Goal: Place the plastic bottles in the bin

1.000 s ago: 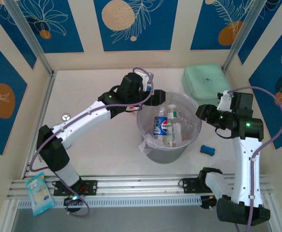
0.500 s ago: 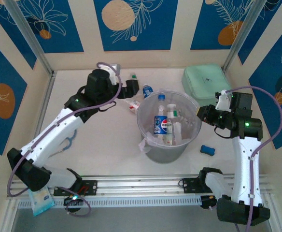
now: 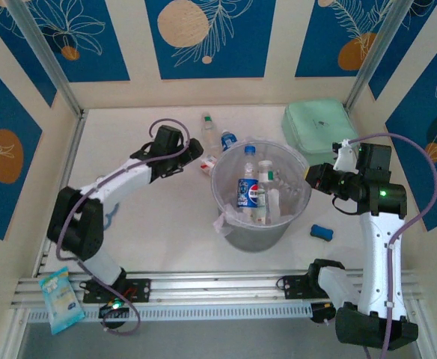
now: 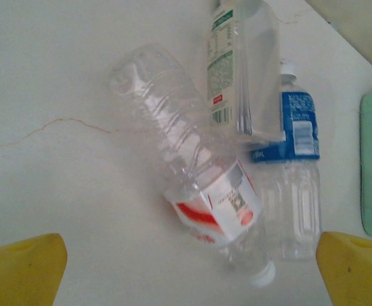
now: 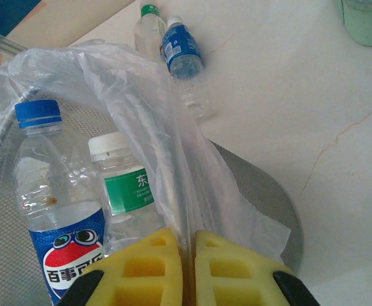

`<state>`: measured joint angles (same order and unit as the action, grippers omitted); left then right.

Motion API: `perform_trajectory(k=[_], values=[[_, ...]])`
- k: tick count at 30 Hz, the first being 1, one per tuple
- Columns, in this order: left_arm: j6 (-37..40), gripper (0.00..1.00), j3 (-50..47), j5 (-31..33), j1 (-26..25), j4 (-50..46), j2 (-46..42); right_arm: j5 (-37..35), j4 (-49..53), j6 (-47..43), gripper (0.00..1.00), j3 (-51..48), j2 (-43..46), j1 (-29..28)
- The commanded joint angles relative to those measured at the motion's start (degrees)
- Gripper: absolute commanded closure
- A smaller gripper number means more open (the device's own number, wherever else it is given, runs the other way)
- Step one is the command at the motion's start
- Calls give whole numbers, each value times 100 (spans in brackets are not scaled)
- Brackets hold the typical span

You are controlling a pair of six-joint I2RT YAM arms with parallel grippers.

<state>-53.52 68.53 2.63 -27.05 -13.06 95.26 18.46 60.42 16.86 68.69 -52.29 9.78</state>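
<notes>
Three plastic bottles lie on the table left of the bin (image 3: 232,233): one with a red label (image 4: 205,191), one with a blue label (image 4: 295,153) and one with a green label (image 4: 227,64). My left gripper (image 4: 189,277) hangs open over the red-labelled bottle (image 3: 208,162), its fingers wide on either side and touching nothing. My right gripper (image 5: 187,264) is shut on the clear bag at the bin's right rim (image 5: 262,191). Inside the bin stand a blue-capped bottle (image 5: 58,210) and a white-capped, green-labelled bottle (image 5: 125,185).
A mint-green case (image 3: 317,126) lies behind the bin at the back right. A small blue block (image 3: 321,231) sits right of the bin. A blue-and-white packet (image 3: 60,299) lies by the rail at the near left. Walls close off the table's back and sides.
My left arm has drawn back from the bin's rim to the bottles on the table, gripper open. My right gripper has shut on the bin's bag.
</notes>
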Motion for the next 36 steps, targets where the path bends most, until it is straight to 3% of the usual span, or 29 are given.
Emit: perform_trajectory(k=[1,6,16,20,29,36], values=[[-425,0,491,-168,59,132,450,131,162,-83,91,193,35,6],[-412,2,1383,18,16,-808,1243,-173,222,-232,90,267,24,-3],[-1292,6,1523,-431,33,-404,2149,-264,397,-255,90,430,151,-38],[-1475,15,1481,-443,33,-259,2382,-196,339,-211,90,342,176,-53],[-1415,39,972,-82,48,-64,1763,-221,305,-149,90,234,261,-73],[-970,46,561,387,189,-284,735,-263,279,-184,90,260,280,-73]])
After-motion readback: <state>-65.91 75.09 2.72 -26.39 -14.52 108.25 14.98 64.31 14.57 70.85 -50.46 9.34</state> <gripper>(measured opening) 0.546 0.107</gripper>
